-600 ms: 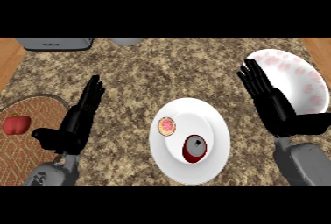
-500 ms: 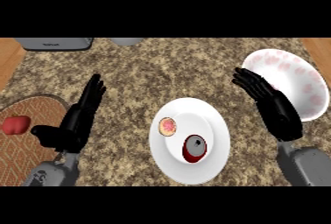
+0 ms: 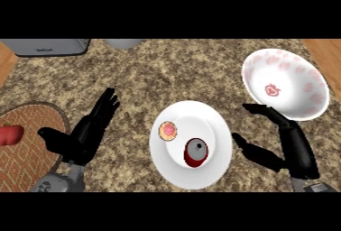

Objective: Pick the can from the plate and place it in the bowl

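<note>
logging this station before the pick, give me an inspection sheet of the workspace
surface: speckled brown stone counter, wood showing at the far corners
job's things: red can standing on the white plate at centre; white bowl with pink pattern at far right, nothing in it
clutter: small round pink-and-yellow item on the plate's left side; red apple-like item on a woven round mat at left
hands: left hand open, left of the plate, holding nothing; right hand open, between plate and bowl, holding nothing
cables: nothing seen
surroundings: grey appliance and a grey round object at the far edge
</note>
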Controlling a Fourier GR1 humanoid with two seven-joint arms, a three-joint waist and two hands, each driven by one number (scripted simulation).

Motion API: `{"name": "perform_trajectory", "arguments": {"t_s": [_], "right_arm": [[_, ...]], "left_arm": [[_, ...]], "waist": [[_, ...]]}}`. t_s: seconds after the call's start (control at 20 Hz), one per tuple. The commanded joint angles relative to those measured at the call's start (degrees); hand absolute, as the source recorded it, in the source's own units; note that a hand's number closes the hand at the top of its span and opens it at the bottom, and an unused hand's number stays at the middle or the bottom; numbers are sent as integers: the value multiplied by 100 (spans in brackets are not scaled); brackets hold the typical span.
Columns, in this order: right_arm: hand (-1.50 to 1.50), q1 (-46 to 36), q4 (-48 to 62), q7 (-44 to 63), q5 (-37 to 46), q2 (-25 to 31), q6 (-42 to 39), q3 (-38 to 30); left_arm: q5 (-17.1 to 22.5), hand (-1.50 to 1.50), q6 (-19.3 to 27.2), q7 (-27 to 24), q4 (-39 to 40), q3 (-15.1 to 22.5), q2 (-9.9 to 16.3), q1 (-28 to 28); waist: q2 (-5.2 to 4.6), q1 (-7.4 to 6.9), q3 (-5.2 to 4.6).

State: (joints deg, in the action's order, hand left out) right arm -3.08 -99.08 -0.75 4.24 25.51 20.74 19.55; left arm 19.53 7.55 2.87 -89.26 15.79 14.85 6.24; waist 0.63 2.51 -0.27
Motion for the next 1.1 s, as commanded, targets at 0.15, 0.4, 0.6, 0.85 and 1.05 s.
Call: {"name": "perform_trajectory", "arguments": {"t_s": [0.15,0.4,0.6,0.85,1.05], "right_arm": [[-150,628,-1398,732,2088,470,202,1404],[-150,380,-1580,2669,3653,1033,-441,1550],[-150,51,-2236,4473,4156,732,-1560,1931],[-150,-742,-2129,6237,4053,-198,-3061,2450],[-150,-1289,-1723,7340,3751,-1262,-3739,2523]], "left_arm": [[48,0,-177,94,-53,166,-127,-66],[99,0,-286,102,112,16,-9,41],[109,0,-192,225,247,-91,-90,346],[98,0,-311,229,234,61,-218,384],[32,0,-258,295,287,16,-238,442]], "waist": [[0,-140,6],[13,-99,-30],[-15,-140,-26],[-63,-315,-3],[-68,-325,9]]}}
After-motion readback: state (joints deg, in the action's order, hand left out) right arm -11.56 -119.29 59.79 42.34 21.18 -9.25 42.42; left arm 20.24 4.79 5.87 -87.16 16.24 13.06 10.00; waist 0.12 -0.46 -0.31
